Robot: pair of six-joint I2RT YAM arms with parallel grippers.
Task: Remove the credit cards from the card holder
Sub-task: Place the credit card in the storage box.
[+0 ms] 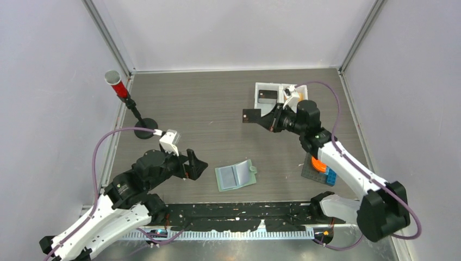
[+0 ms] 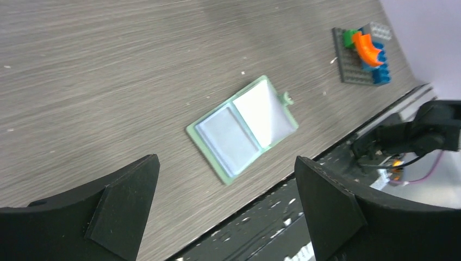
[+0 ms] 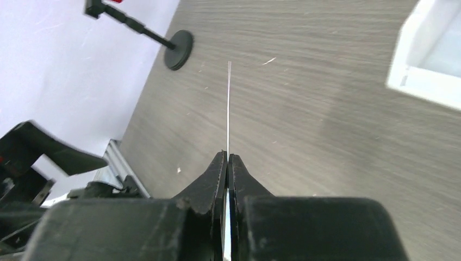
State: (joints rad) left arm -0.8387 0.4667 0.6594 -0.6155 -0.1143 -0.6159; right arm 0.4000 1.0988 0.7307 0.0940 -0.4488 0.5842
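The sage-green card holder (image 1: 236, 176) lies open and flat near the front middle, pale blue-grey pockets up; it also shows in the left wrist view (image 2: 242, 128). I cannot tell whether a card sits in its pockets. My left gripper (image 1: 198, 163) is open and empty, well above the table just left of the holder (image 2: 225, 163). My right gripper (image 1: 270, 117) is shut on a thin card (image 1: 251, 116) that looks dark from above, held in the air left of the white tray. In the right wrist view the card (image 3: 229, 103) is edge-on, a thin pale line.
A white tray (image 1: 270, 85) at the back right holds a black flat piece (image 1: 266, 97) and something orange-tan (image 1: 294, 98). A grey plate with coloured bricks (image 1: 318, 169) sits front right. A black stand with a red-and-grey cup (image 1: 117, 84) stands back left.
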